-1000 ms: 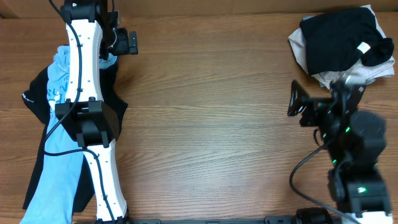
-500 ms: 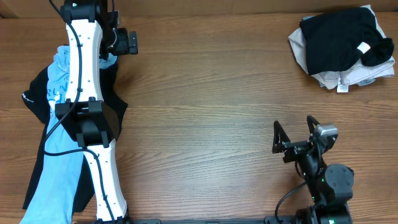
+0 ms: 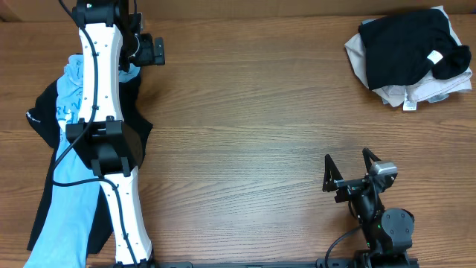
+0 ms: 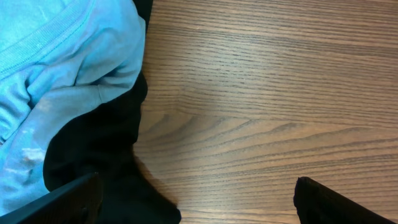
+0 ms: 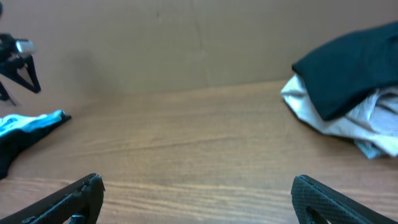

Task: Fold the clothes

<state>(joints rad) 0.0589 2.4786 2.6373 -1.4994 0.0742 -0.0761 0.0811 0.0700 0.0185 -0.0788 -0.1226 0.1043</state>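
Observation:
A light blue printed tee (image 3: 71,97) lies at the left over a black garment (image 3: 46,104), partly hidden under my left arm. A black shirt (image 3: 405,46) with a small white label (image 3: 433,57) lies bunched on pale clothes (image 3: 428,91) at the far right corner. My left gripper (image 3: 149,50) is open and empty just right of the tee's top edge. In the left wrist view its fingers (image 4: 199,199) straddle bare wood and the black fabric (image 4: 99,155) beside the tee (image 4: 62,68). My right gripper (image 3: 348,170) is open and empty near the front edge.
The right wrist view looks across the wooden table (image 5: 186,143), its gripper (image 5: 199,199) low, to the black shirt (image 5: 348,74) on pale cloth (image 5: 329,118) at right, the tee's tip (image 5: 31,124) at left, and a brown wall (image 5: 155,43) behind.
My right arm has pulled back from just below the pile at the far right towards the front edge, still open. The left arm and the clothes have not moved.

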